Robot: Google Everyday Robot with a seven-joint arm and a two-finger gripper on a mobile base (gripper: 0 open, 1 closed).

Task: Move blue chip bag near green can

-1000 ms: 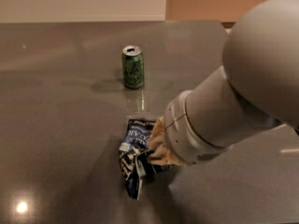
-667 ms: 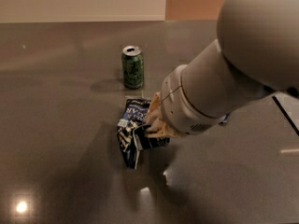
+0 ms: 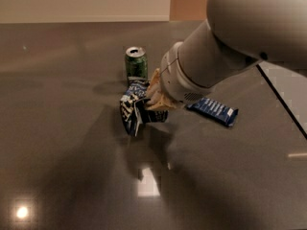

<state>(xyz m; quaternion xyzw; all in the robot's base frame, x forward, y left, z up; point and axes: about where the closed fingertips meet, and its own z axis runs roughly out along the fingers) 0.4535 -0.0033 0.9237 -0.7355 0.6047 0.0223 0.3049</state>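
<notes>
A light glares off the dark table [image 3: 57, 176] in the foreground. Past it, the gripper [image 3: 153, 99] hangs low over the middle of the table, its tan fingers [image 3: 158, 104] clenched on the crumpled bag [image 3: 130, 110]. The bag droops from the grasp on the gripper's left as seen here. Whether its lower edge rests on the table or hangs just clear cannot be told. The thick white arm [image 3: 230, 42] reaches in from the upper right and fills that corner. A striped bar wrapper [image 3: 214, 111] lies flat on the table just right of the gripper and plays no part in the job. Just behind the bag stands the can [image 3: 136, 64], upright, with the bag's top edge meeting its base in this view; contact cannot be confirmed. The carry looks all but done, with the bag already close beside the can. The next move appears to be a gentle lowering and release, without nudging the can over.
</notes>
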